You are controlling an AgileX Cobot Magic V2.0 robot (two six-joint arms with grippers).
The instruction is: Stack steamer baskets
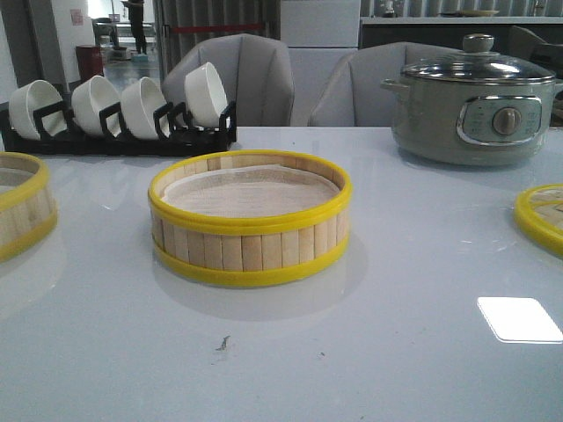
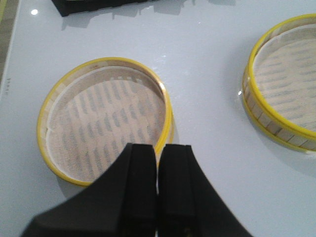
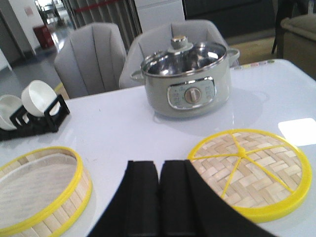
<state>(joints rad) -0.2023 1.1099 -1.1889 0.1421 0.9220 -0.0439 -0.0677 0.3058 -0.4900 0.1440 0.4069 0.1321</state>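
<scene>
One steamer basket (image 1: pixel 250 216) sits in the middle of the table, bamboo slats with yellow rims and a pale liner. A second steamer basket (image 1: pixel 22 204) stands at the left edge, half cut off. In the left wrist view my left gripper (image 2: pixel 158 148) is shut and empty above the near rim of the left basket (image 2: pixel 103 118); the middle basket (image 2: pixel 286 84) lies further off. In the right wrist view my right gripper (image 3: pixel 160 165) is shut and empty over bare table, between the middle basket (image 3: pixel 39 190) and the lid. Neither gripper shows in the front view.
A flat woven lid (image 1: pixel 544 215) with yellow rim lies at the right, also in the right wrist view (image 3: pixel 252 170). A grey-green electric pot (image 1: pixel 475 101) stands back right. A black rack of white bowls (image 1: pixel 119 114) stands back left. Grey chairs stand behind the table.
</scene>
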